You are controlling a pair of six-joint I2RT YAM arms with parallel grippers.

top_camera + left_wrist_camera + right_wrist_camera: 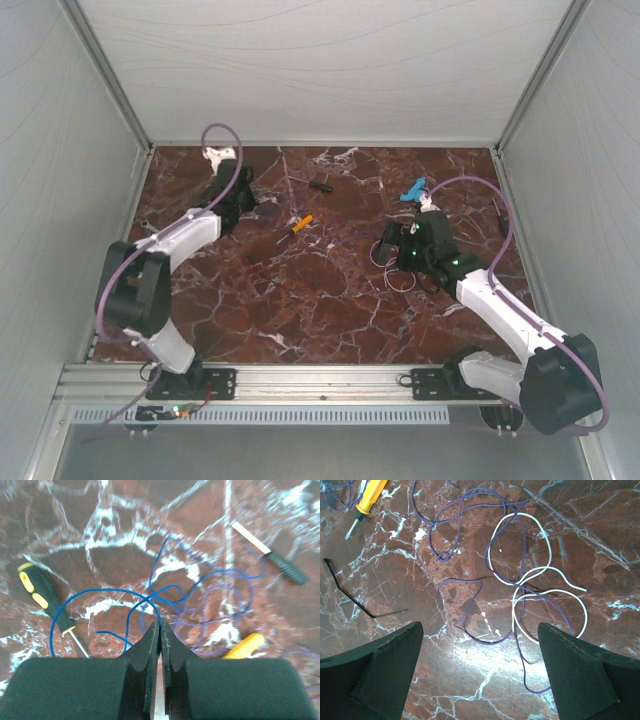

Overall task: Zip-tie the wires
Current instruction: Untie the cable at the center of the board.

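On the red marble tabletop [320,300] between white walls [330,70], left tool [160,627] pinches the wires [521,582], right tool [480,625] gapes empty.

1. Left arm [185,232]: white links, black joints, thick purple cable [218,126] looping at 12 o'clock
2. Right arm [500,305]: same white, black and purple; small green light [455,263]
3. Fingers [385,675]: matte black wedges

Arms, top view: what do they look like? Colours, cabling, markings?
The left arm and right arm both have white links with black joint housings. A thick purple cable loops along each. A green light glows on the right arm. The gripper fingers are matte black wedges.
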